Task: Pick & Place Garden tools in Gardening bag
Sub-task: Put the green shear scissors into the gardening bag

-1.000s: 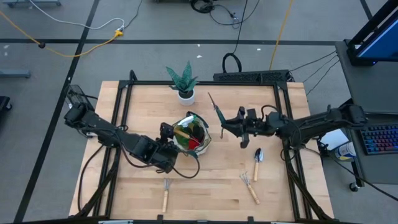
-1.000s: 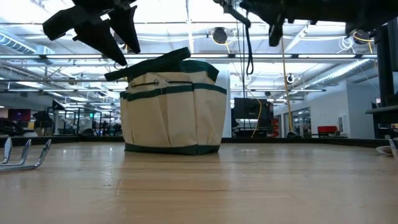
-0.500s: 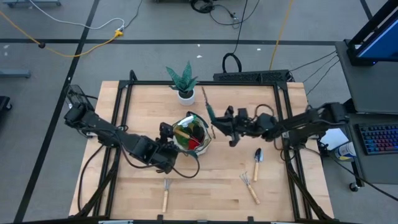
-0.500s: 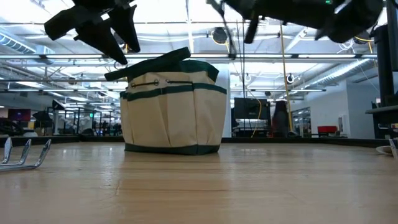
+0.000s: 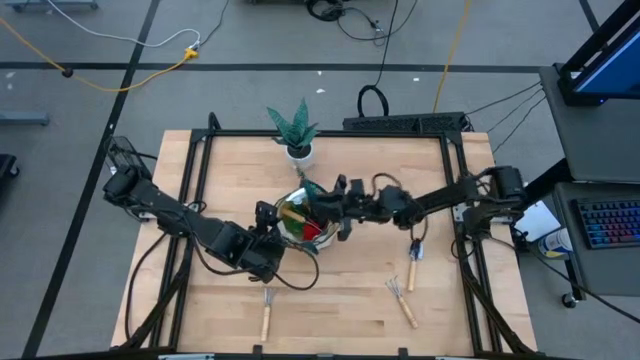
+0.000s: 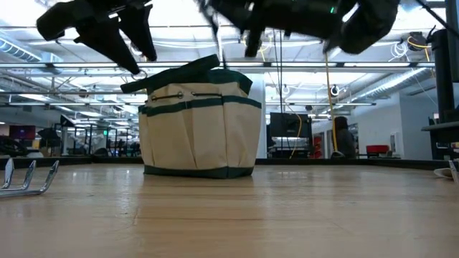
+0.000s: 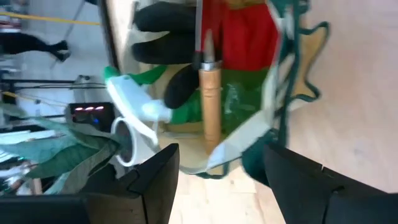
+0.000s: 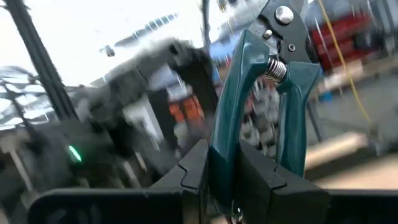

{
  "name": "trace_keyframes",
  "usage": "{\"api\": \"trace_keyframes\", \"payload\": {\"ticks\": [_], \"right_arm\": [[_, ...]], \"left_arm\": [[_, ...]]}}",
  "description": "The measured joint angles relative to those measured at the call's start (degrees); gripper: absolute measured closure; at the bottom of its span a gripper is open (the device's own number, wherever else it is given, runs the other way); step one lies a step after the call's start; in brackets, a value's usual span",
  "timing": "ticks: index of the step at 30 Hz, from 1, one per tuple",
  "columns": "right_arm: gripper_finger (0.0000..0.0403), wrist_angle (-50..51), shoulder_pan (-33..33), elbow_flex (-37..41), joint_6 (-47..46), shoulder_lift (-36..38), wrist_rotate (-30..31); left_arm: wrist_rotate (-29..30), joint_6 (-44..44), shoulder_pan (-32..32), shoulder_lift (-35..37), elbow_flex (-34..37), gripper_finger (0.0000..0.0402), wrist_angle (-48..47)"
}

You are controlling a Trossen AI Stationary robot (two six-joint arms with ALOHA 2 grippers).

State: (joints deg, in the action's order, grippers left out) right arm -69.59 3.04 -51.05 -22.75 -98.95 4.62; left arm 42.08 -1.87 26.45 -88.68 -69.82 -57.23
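The beige gardening bag [image 5: 308, 222] with green trim stands upright on its base at the table's middle. Inside it lie a wooden-handled tool [image 7: 210, 106], a green spray bottle [image 7: 140, 99] and a red-and-black glove [image 7: 239, 37]. My left gripper [image 7: 221, 180] is open at the bag's left side, one finger on each side of the rim [image 7: 245, 140]; whether it touches the rim, I cannot tell. My right gripper [image 5: 335, 205] hovers over the bag's mouth, shut on teal-handled pruning shears [image 8: 264, 74]. My right gripper pinches one of the shears' two teal handles near its free end [image 8: 224, 155] between its two fingers. The fingers lie along the shears, coming from the table's right and tipped a little upward. The shears stick out beyond the fingertips, blades foremost, lifted clear above the bag.
A trowel [image 5: 414, 258] and a hand rake [image 5: 402, 300] lie on the table's near right; another rake [image 5: 267, 312] lies near left, its tines [image 6: 29, 178] showing in the low view. A spiky plant in a white pot [image 5: 298, 135] stands behind the bag.
My right gripper has carried the shears toward the table's left edge, sinking slightly, from beside the bag to above its mouth. It has stayed shut on them. The bag has stayed in place.
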Motion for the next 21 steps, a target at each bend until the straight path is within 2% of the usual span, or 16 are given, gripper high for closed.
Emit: {"api": "trace_keyframes", "payload": {"ticks": [6, 14, 21], "right_arm": [[0.0353, 0.20, -0.17, -1.50, -5.28, -6.41, -0.67], [0.0353, 5.90, -0.20, -1.09, -11.23, -5.33, -8.68], [0.0353, 17.17, 0.01, -0.94, -13.21, -3.39, -10.41]], "left_arm": [[1.15, 2.61, 1.06, 0.59, 0.00, 0.0165, -0.71], [1.33, 7.45, 1.42, 0.57, 0.00, 0.0165, -4.84], [1.28, 9.56, 1.36, 0.57, 0.00, 0.0165, -6.12]]}}
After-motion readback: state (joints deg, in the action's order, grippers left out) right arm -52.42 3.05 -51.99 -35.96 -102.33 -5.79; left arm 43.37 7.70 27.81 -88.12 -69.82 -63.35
